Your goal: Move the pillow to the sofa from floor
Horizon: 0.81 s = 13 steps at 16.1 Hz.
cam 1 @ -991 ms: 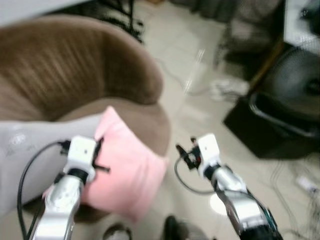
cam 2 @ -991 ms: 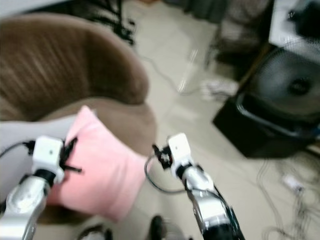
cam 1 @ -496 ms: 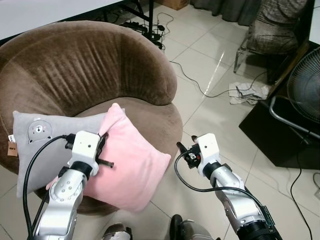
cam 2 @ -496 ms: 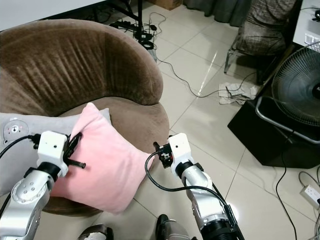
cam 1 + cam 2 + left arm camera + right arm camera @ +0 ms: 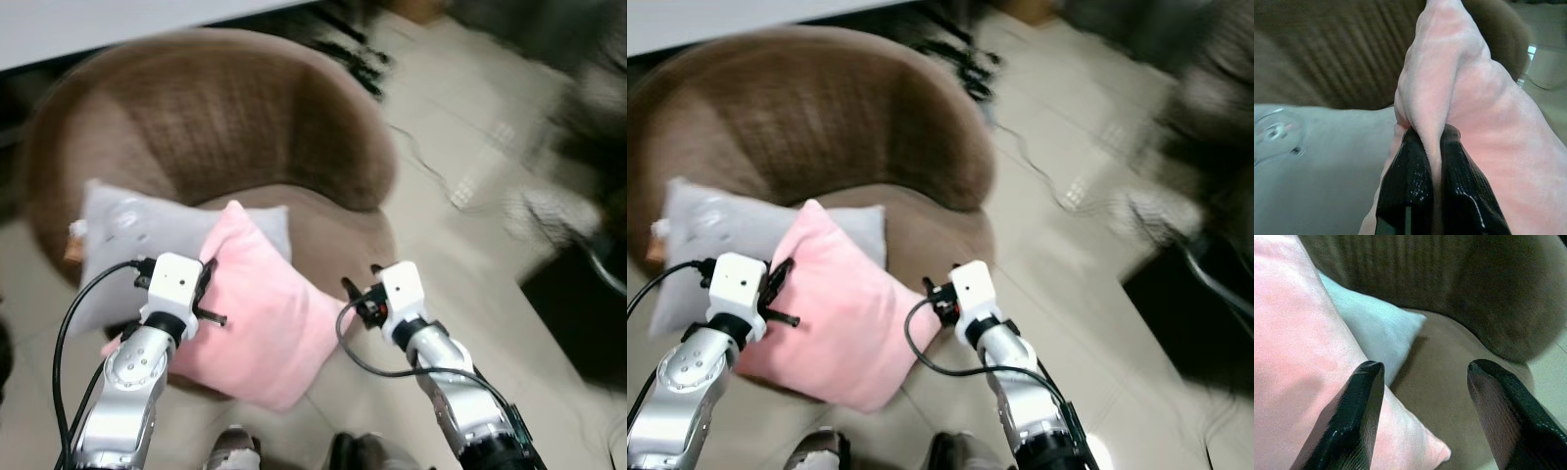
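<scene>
We view the sofa from head height, facing downward; both wrist cameras sit close against the shared pink pillow.

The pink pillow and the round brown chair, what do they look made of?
The pink pillow looks like soft, matte plush or velvety fabric over loose filling: it bunches into a fold where the left gripper pinches it. The round brown chair appears upholstered in short-pile velvet or corduroy-like cloth, judging by the faint vertical ribbing and slight sheen on its backrest.
</scene>
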Motion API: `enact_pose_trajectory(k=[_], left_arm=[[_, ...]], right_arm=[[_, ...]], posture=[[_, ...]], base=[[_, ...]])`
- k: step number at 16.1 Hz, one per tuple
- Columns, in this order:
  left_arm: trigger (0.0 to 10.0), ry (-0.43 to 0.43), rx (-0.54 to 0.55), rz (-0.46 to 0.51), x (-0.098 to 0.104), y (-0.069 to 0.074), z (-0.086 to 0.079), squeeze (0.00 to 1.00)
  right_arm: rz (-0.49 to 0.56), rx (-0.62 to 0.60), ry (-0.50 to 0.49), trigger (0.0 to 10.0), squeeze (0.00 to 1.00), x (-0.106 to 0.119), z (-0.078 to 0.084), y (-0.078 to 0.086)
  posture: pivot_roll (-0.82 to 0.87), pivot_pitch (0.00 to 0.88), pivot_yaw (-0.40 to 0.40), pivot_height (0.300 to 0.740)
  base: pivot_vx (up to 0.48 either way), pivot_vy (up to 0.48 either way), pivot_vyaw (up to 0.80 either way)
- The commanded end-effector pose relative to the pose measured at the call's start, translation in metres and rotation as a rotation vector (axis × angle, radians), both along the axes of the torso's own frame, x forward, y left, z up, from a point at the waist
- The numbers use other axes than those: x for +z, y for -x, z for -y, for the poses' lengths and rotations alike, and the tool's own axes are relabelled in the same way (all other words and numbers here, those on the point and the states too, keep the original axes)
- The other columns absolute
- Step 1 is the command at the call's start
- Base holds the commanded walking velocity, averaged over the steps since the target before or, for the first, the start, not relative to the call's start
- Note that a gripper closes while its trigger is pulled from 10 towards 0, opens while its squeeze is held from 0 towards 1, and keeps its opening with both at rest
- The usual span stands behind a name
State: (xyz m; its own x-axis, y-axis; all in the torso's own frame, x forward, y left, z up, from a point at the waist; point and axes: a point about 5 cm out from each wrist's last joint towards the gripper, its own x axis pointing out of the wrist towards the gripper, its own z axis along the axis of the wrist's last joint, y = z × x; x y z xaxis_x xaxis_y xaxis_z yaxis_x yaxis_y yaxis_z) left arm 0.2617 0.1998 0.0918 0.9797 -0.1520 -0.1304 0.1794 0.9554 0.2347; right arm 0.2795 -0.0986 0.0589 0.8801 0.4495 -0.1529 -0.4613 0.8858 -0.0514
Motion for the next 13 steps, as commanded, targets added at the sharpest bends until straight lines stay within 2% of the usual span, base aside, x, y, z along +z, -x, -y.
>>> enact_pose_trajectory(k=[1, 6, 10, 13], left_arm=[[10.0, 0.006, -0.002, 0.022, 0.0002, 0.0008, 0.0069, 0.00], [10.0, 0.027, 0.028, 0.031, -0.0004, 0.0035, 0.0080, 0.00], [10.0, 0.036, 0.063, 0.038, -0.0034, 0.0077, 0.0075, 0.00], [10.0, 0.033, 0.058, 0.029, -0.0054, 0.0102, 0.0104, 0.00]], right_arm=[[0.000, 0.001, 0.025, 10.0, 0.00, -0.0023, 0.0095, 0.0000], [-0.006, 0.030, 0.026, 10.0, 0.00, -0.0020, 0.0081, 0.0004], [-0.035, 0.042, 0.030, 10.0, 0.00, -0.0043, 0.0093, 0.0014], [-0.019, 0.050, 0.038, 10.0, 0.00, -0.0035, 0.0097, 0.0032]], posture=[[0.12, 0.112, -0.080, 0.740], [0.13, 0.121, -0.094, 0.740], [0.14, 0.137, -0.110, 0.740], [0.14, 0.148, -0.113, 0.740]], base=[[0.000, -0.480, 0.58], [0.052, -0.443, 0.57], [0.000, 0.000, 0.00], [0.000, 0.000, 0.00]])
